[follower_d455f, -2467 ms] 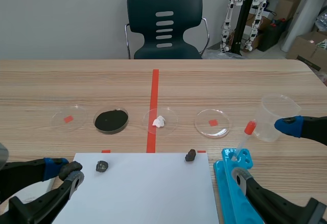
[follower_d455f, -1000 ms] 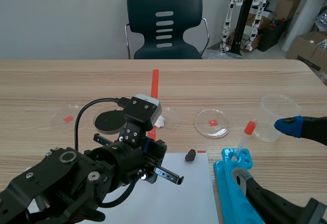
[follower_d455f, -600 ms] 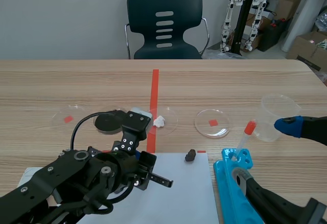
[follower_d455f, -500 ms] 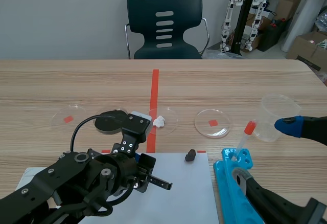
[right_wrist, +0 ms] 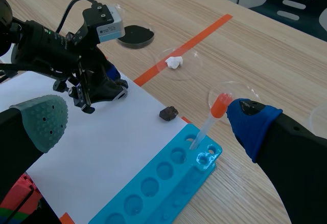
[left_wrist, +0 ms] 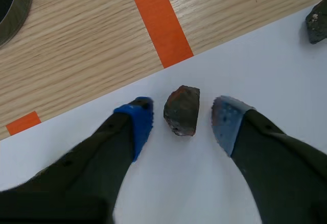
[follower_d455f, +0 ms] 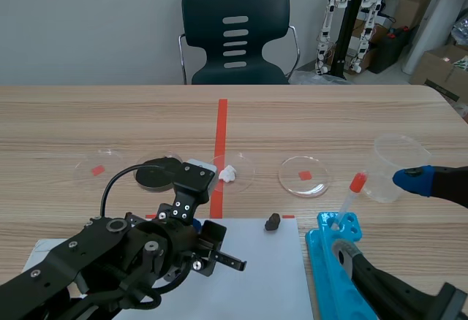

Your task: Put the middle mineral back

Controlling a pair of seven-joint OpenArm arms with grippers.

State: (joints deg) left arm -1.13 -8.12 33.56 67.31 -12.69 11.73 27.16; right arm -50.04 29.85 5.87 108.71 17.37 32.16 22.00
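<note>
Now the left arm [follower_d455f: 124, 258] hangs low over the sheet of paper [follower_d455f: 256, 276] at the table's near edge. Its jaws are apart and straddle the dark stone [left_wrist: 181, 110]. The stone lies on the paper just inside its far edge, close to the orange tape [left_wrist: 158, 22], about midway between the two pads [left_wrist: 137, 124], and neither pad touches it now.

For a clean release, the jaws probably need to rise until the pads clear the stone. They should stay open, so the stone does not skid or turn on the smooth paper. A straight lift would keep the empty jaws clear of the second stone [left_wrist: 317, 19], well apart along the same edge.

The right arm's jaws are also apart and hold nothing, near the table's right edge by the blue tray [right_wrist: 163, 178].
</note>
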